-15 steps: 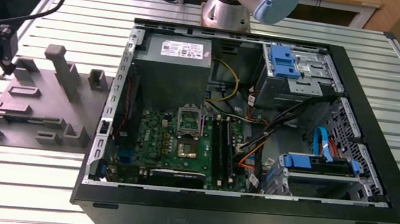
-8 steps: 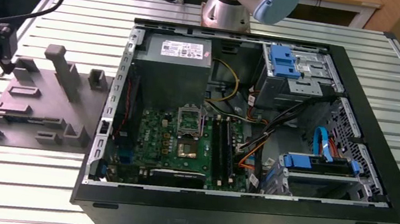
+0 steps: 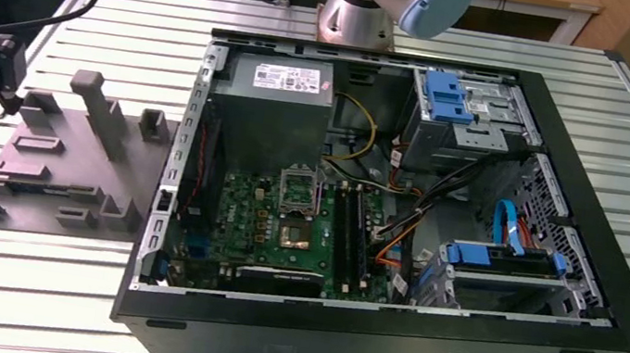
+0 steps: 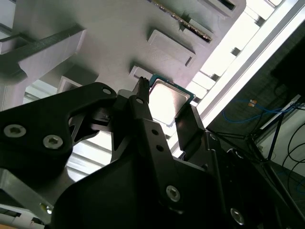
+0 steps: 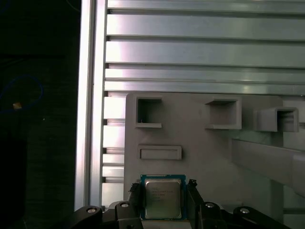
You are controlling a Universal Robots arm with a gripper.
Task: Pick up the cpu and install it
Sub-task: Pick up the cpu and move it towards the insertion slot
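The cpu [image 5: 163, 198], a small square chip with a pale metal top and a thin green rim, sits between my gripper's [image 5: 163, 199] two black fingers [image 5: 135, 196] in both wrist views. The fingers press against its two opposite edges, so the gripper [image 4: 167, 107] is shut on the cpu [image 4: 167, 99]. It is held at the far left corner of a grey moulded fixture [image 5: 200, 152]. In the exterior view the gripper [image 3: 9, 98] is at the far left, at the end of the fixture [image 3: 66, 167]. The motherboard's metal-framed socket [image 3: 298, 189] lies bare inside the open computer case [image 3: 600, 275].
The case holds a grey power supply [image 3: 278, 105], blue drive brackets [image 3: 447, 98], cables and memory slots [image 3: 347, 228]. The fixture carries upright posts [image 3: 100, 112] and pockets. The arm's base [image 3: 358, 14] stands behind the case on a slatted aluminium table [image 3: 10, 290].
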